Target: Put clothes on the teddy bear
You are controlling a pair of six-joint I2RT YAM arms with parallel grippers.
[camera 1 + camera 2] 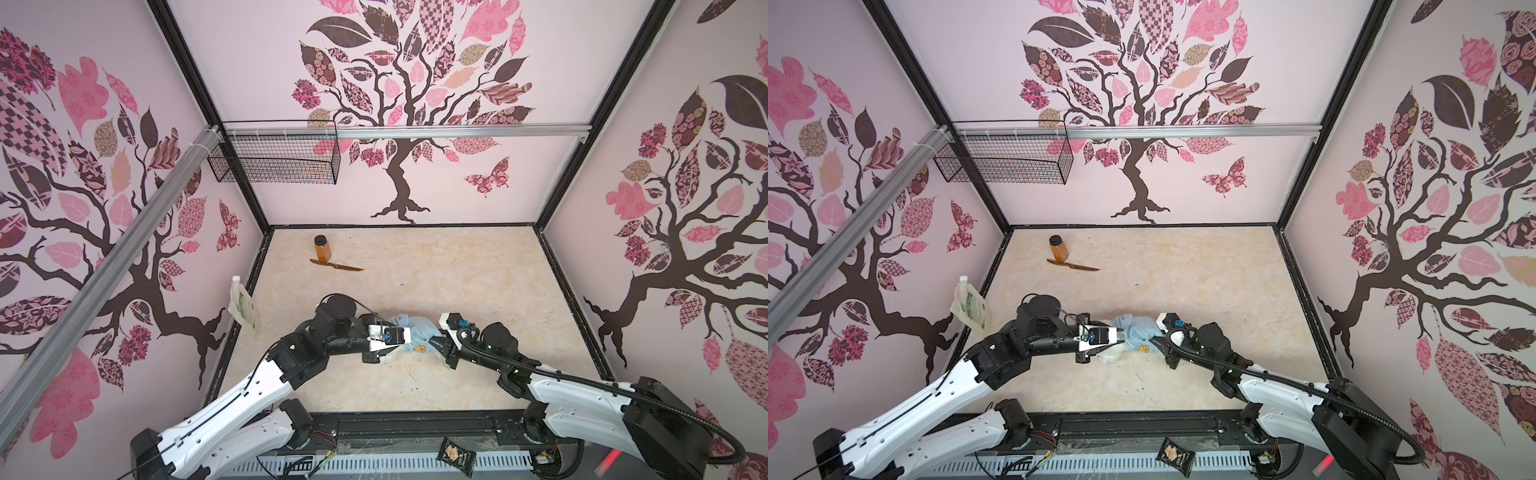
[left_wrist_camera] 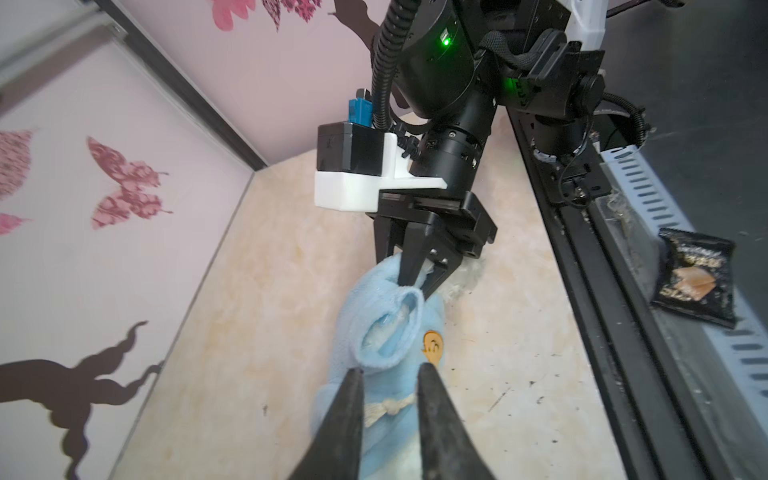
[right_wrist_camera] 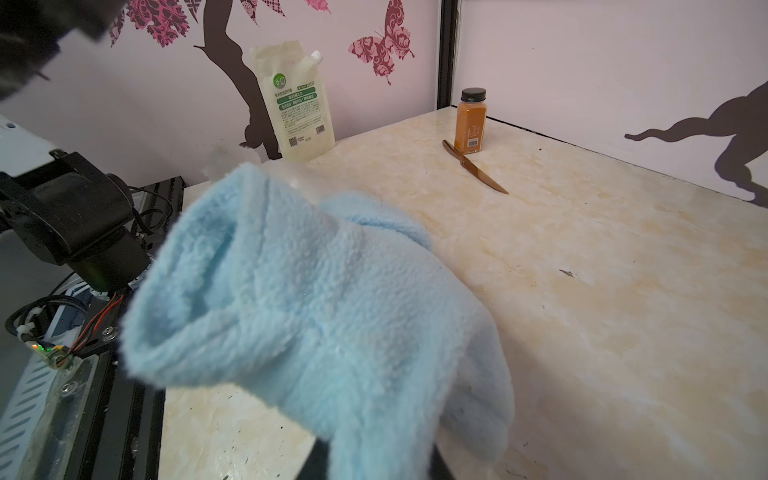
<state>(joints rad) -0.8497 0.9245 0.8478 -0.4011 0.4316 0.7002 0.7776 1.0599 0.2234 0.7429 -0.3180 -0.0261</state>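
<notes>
Both top views: teddy bear [image 1: 392, 356] [image 1: 1112, 355] lies on table [image 1: 457, 270] near front-centre, mostly under blue shirt [image 1: 419, 326]

Left wrist: right gripper [image 2: 415, 283] clamped on blue shirt hem, white fur in the opening; left gripper [image 2: 388, 370] fingers narrowly apart over shirt, can't tell if gripping

Right wrist: shirt fills fgd, jaws hidden; spice jar [image 3: 471, 120] & knife [image 3: 473, 166] well behind

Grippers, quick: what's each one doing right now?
Left gripper: jaws narrow, over the blue shirt; whether it grips cannot be told.
Right gripper: closed, pinching the shirt's edge.
</notes>
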